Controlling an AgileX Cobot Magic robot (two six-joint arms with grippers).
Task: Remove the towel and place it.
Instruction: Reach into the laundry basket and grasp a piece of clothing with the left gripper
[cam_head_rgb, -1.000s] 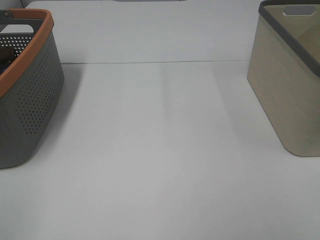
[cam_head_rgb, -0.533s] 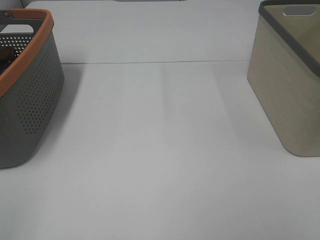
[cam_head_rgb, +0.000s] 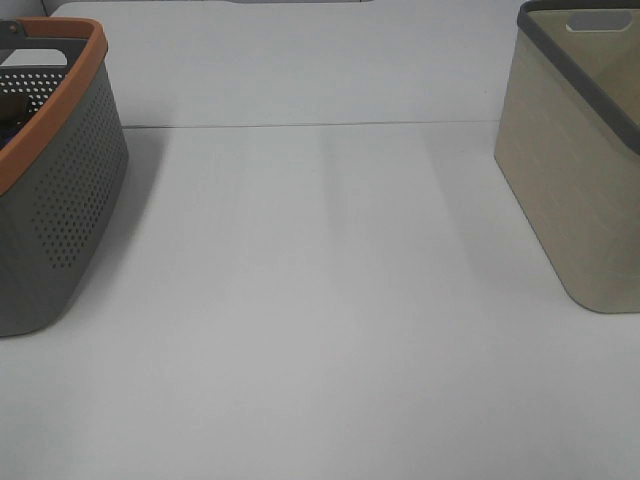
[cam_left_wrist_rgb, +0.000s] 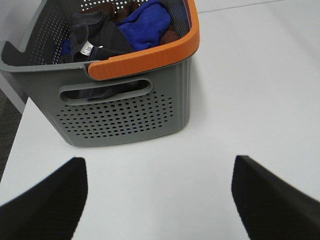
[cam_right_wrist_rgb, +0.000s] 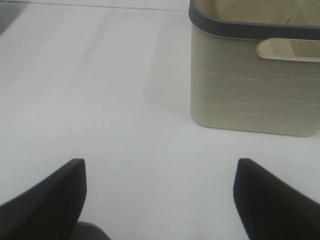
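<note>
Towel (cam_left_wrist_rgb: 97, 31) of dark navy-black terry lies crumpled inside the grey perforated basket (cam_left_wrist_rgb: 120, 117), which stands at the far left of the white counter (cam_head_rgb: 320, 320). It is heaped toward the basket wall that has the handle slot (cam_left_wrist_rgb: 107, 91), and dark cloth shows through that slot. Its small white label (cam_left_wrist_rgb: 87, 48) faces up just inside the rim. A bright blue cloth (cam_left_wrist_rgb: 145, 22) lies against the towel on the side nearer the basket's orange rim (cam_left_wrist_rgb: 150, 55). A strip of brown fabric (cam_left_wrist_rgb: 172, 36) sits between the blue cloth and that rim.

The left jaws hang above the counter just short of the grey basket. They are spread wide, their dark fingers (cam_left_wrist_rgb: 45, 205) well apart, with only bare counter between them. They touch neither the basket nor the towel.

At the far right of the counter stands a beige basket (cam_right_wrist_rgb: 250, 92) with a dark grey rim (cam_right_wrist_rgb: 225, 26) and a handle cutout (cam_right_wrist_rgb: 287, 50) in one wall. The right jaws are likewise spread wide over the bare counter, fingers (cam_right_wrist_rgb: 277, 202) well apart, short of the beige basket and holding nothing.

From the high camera only the two baskets show, well apart at opposite edges. What lies in the grey one is too hidden there to make out.
</note>
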